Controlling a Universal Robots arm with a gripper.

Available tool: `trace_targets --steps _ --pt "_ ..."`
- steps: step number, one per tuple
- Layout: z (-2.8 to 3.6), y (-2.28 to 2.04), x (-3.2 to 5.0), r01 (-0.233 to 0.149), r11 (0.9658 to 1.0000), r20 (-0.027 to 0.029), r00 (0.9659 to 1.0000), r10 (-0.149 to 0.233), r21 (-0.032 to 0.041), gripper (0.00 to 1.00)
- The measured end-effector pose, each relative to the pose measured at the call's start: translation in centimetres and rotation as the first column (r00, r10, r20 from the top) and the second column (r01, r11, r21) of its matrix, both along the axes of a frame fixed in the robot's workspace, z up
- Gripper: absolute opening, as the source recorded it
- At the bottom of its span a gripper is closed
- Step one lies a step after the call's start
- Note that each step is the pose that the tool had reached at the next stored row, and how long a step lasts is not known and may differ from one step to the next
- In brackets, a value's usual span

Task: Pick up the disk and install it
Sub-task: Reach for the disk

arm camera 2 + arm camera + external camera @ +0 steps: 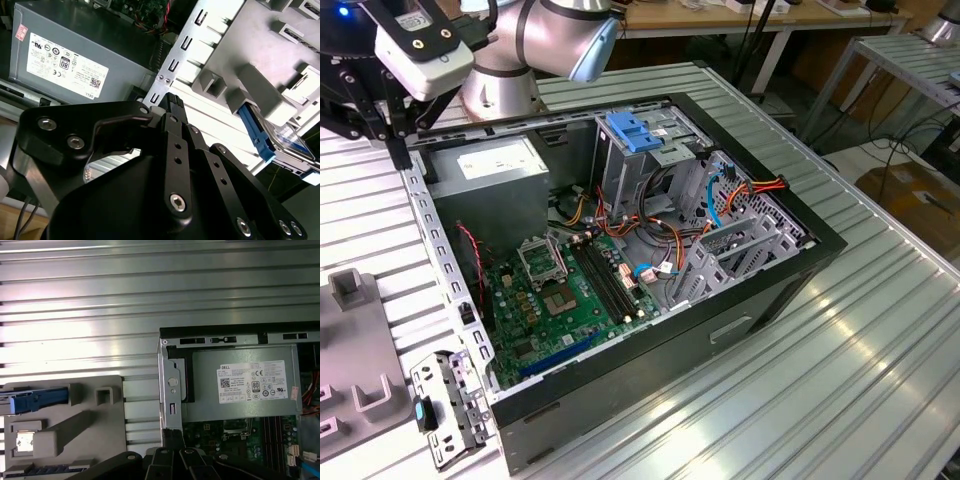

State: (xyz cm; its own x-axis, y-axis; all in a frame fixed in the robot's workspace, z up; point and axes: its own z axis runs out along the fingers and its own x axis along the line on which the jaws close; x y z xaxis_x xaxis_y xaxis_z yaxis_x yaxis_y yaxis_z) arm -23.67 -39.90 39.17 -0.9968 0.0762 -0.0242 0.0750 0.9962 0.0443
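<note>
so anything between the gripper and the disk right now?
Nothing visible. In the second wrist view the gripper hangs by the case rim, and the disk lies in the grey fixture beside the case; only the fixture's raised blocks lie between them.

The exterior view is looking down at a slant, from some way off, on the open computer case [620, 370] lying on the ribbed desk [840, 330]. Both wrist views are looking closely past the gripper [172, 101] [172, 433], sharing the grey power supply [65, 60] [240, 390] and the grey tray [260, 45] [100, 440] beside the case.
</note>
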Motion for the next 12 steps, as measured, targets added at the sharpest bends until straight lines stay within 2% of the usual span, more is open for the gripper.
trace_targets --steps 12 --pt "-0.02 0.0 -1.35 0.0 1.0 0.0001 1.0 0.0 0.0001 0.11"
